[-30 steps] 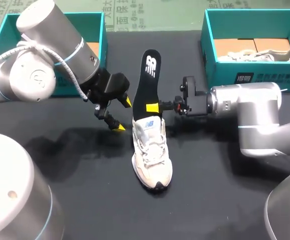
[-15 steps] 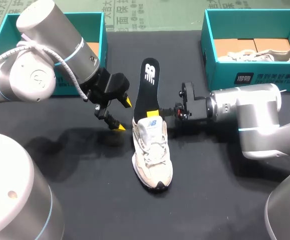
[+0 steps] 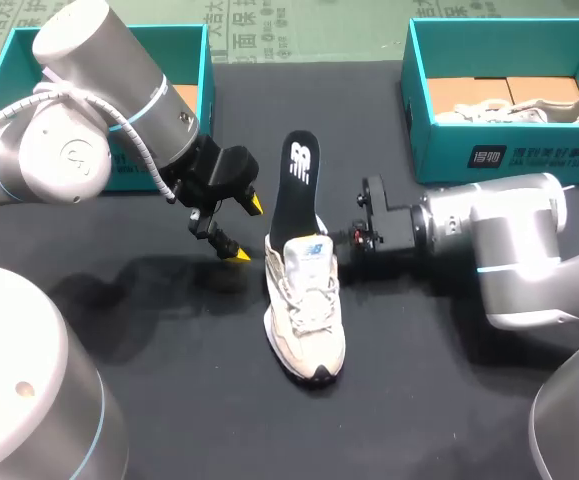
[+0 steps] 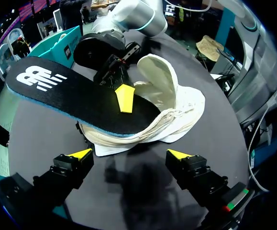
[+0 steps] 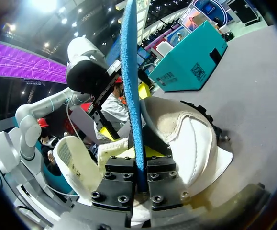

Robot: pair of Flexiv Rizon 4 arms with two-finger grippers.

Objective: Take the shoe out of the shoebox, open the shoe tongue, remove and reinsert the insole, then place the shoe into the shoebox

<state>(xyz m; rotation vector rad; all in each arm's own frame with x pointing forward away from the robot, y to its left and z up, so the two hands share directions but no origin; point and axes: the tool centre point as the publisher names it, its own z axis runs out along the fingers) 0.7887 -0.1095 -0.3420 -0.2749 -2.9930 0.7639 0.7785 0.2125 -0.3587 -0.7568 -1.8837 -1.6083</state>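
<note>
Both faces of the black insole (image 3: pixel 296 180) are clamped by the right pincer (image 5: pixel 139 155), its lower end tucked into the white shoe (image 3: pixel 304 315) just ahead; the left pincer (image 3: pixel 246 230) gapes wide, empty, beside the shoe.

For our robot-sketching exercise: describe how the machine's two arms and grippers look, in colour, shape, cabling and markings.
The left arm and right arm are thick silver-grey cylinders with pale blue joint rings; a white ribbed cable runs along the left one. The left gripper and right gripper are black, each with two bright yellow fingertips.
</note>
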